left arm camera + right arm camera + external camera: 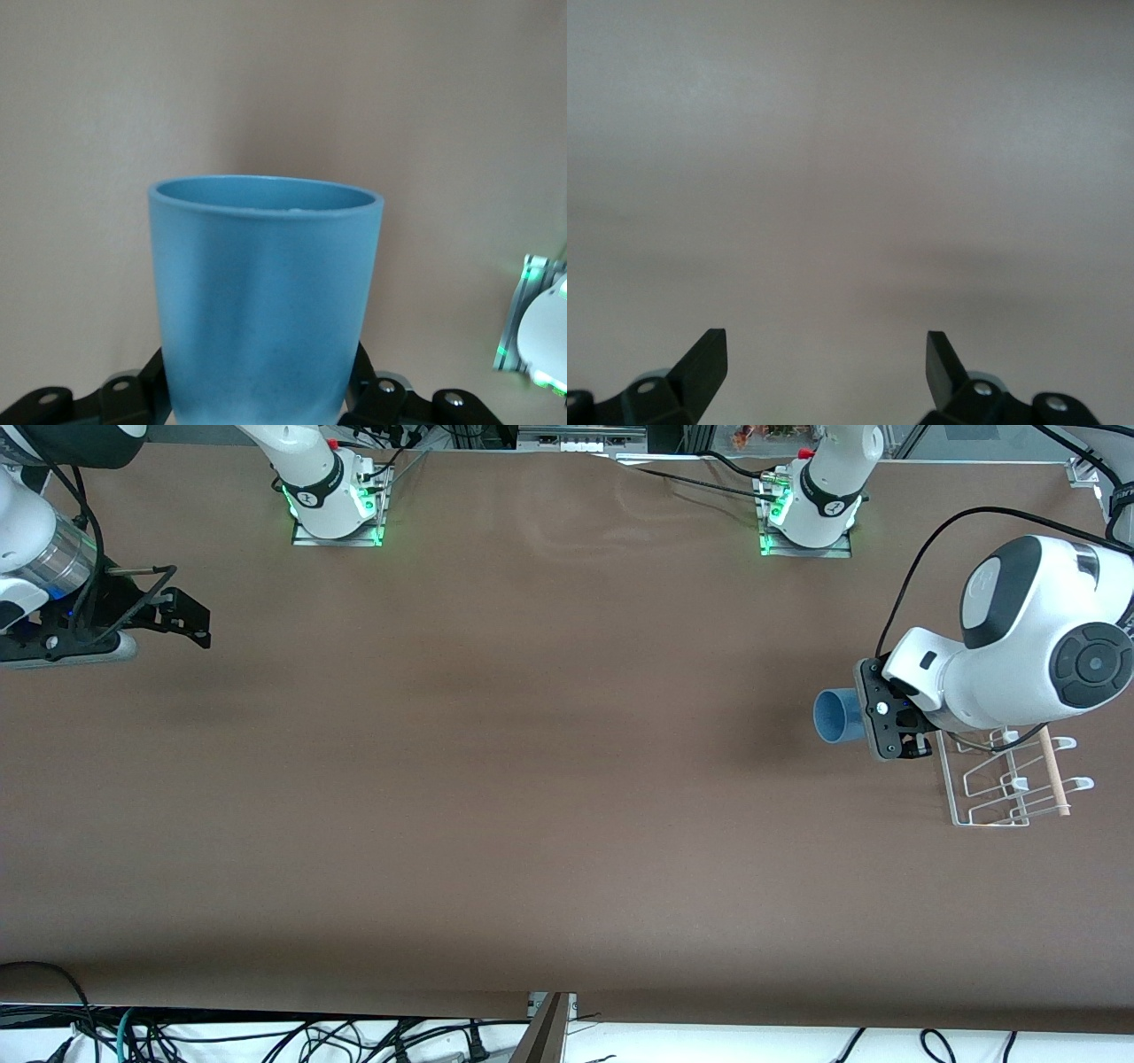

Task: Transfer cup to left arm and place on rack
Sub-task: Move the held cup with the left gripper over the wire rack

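The light-blue cup is held in my left gripper, which is shut on its lower body. The cup lies sideways in the air with its mouth toward the right arm's end of the table, over bare table beside the rack. In the left wrist view the cup fills the middle between the black fingers of the left gripper. The white wire rack, with its pale wooden rod, stands on the table partly under my left arm. My right gripper is open and empty, waiting at the right arm's end; its wrist view shows only table.
The brown table stretches between the two grippers. The arm bases stand along the table's robot edge. Cables hang below the table edge nearest the front camera.
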You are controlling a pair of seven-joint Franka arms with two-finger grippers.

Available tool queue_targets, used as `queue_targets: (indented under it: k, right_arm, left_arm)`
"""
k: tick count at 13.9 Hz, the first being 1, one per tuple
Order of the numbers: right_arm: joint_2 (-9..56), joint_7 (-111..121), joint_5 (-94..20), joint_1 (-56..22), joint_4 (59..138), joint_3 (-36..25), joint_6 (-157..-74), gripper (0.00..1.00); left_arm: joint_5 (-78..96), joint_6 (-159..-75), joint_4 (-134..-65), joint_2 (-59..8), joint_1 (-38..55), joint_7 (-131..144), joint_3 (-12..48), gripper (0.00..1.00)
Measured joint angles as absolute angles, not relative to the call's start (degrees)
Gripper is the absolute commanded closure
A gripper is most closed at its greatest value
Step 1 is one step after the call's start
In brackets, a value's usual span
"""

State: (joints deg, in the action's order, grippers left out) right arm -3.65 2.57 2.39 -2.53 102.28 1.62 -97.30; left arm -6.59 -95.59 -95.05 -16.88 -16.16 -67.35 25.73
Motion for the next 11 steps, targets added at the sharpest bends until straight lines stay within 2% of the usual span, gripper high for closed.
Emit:
queue_targets:
  k: [4, 11]
  right_arm:
    - [-3.11, 2.57, 2.39, -2.46, 99.17, 1.62, -94.12, 0.01]
    - [-1.43, 2.59, 2.33, -2.41, 97.25, 1.53, -93.35, 0.01]
  left_arm:
    - [-16.34, -95.59, -94.97, -16.87, -16.39, -67.33, 25.57, 1.0]
    - [-17.61, -95.62, -93.63, -16.84, -16.67, -67.33, 25.37, 1.0]
